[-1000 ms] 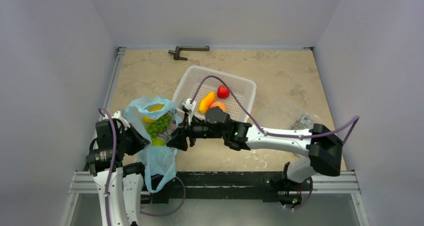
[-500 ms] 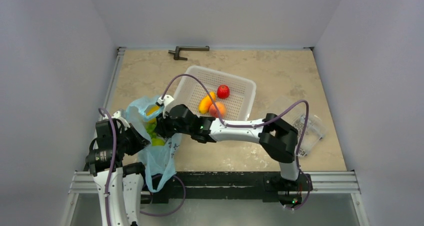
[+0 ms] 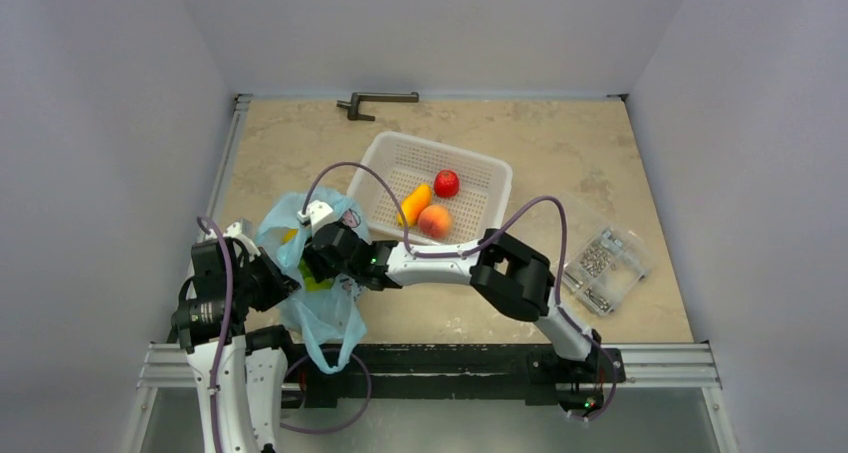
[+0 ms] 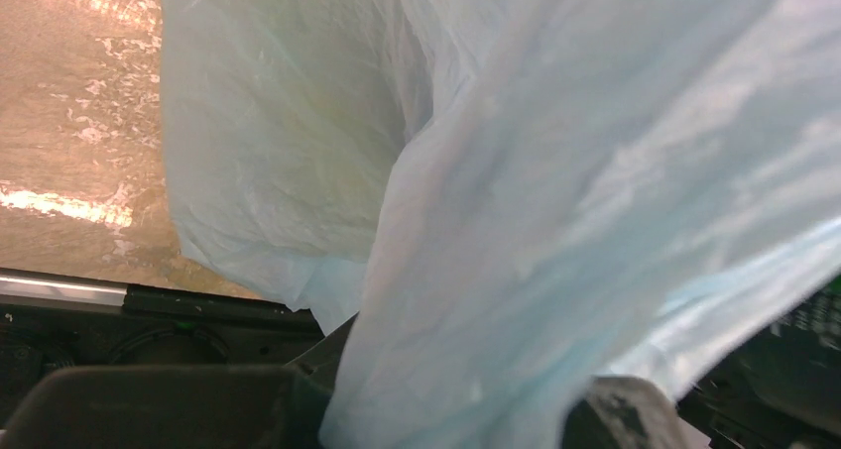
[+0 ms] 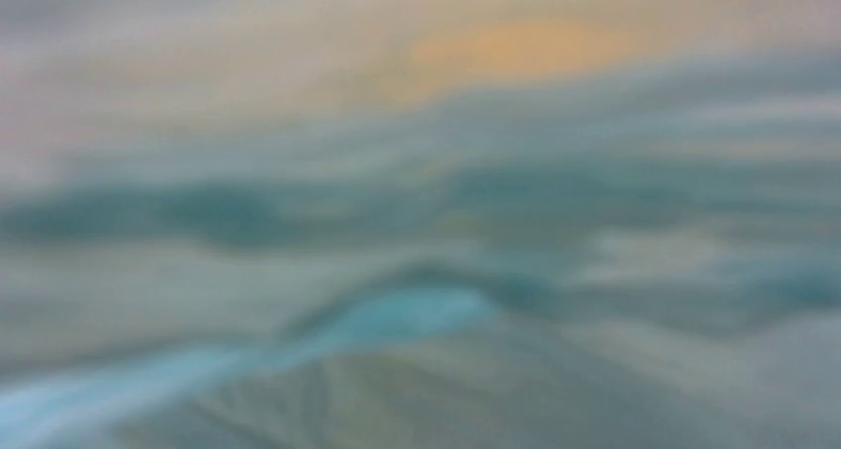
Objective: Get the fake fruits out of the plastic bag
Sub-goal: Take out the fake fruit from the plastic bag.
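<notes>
The light blue plastic bag (image 3: 322,313) lies at the near left of the table, its handles hanging over the front edge. My left gripper (image 3: 272,279) is shut on the bag's left rim; in the left wrist view the bag film (image 4: 555,201) fills the frame and runs down between my fingers (image 4: 149,404). My right gripper (image 3: 316,259) reaches into the bag's mouth, its fingertips hidden by the film. A bit of yellow fruit (image 3: 291,237) and yellow-green fruit (image 3: 318,285) shows beside it. The right wrist view is blurred blue film (image 5: 417,310) with an orange-yellow glow (image 5: 506,48).
A white perforated basket (image 3: 480,168) behind the bag holds an orange-yellow oblong fruit (image 3: 414,204), a red-orange peach (image 3: 435,220) and a small red fruit (image 3: 447,183). A clear box of metal parts (image 3: 600,263) sits at the right. A dark handle (image 3: 376,101) lies at the back edge.
My right arm has lowered its gripper into the bag's mouth. The grapes are now covered by it. The left arm has held still.
</notes>
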Tool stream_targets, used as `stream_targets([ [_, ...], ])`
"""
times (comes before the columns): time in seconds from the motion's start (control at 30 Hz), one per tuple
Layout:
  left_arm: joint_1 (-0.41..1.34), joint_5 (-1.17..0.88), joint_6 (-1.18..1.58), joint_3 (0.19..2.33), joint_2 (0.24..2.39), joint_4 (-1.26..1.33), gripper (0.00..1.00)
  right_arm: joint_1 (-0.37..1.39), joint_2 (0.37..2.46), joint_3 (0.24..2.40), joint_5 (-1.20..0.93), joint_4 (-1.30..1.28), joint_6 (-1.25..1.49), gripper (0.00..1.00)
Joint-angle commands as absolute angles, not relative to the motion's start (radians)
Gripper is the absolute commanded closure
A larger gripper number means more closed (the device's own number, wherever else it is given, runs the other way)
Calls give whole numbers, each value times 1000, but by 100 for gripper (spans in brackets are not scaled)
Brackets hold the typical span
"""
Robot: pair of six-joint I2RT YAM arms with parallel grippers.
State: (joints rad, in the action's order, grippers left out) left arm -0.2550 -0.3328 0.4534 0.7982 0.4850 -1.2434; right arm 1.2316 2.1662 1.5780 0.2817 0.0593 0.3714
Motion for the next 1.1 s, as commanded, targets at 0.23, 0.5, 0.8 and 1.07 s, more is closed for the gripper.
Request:
stream_targets([
  [0.23, -261, -333, 465, 793, 486, -1220, 100, 1234, 2274, 1698, 318, 114, 220, 16],
  [0.5, -263, -332, 465, 794, 493, -1220, 100, 1238, 2407, 1772, 446, 139, 202, 6],
  [0.8, -263, -334, 463, 793, 495, -1221, 100, 1238, 2455, 1790, 464, 129, 230, 43],
  [1.07, -263, -332, 465, 793, 494, -1220, 100, 1238, 2347, 1740, 429, 134, 196, 88],
])
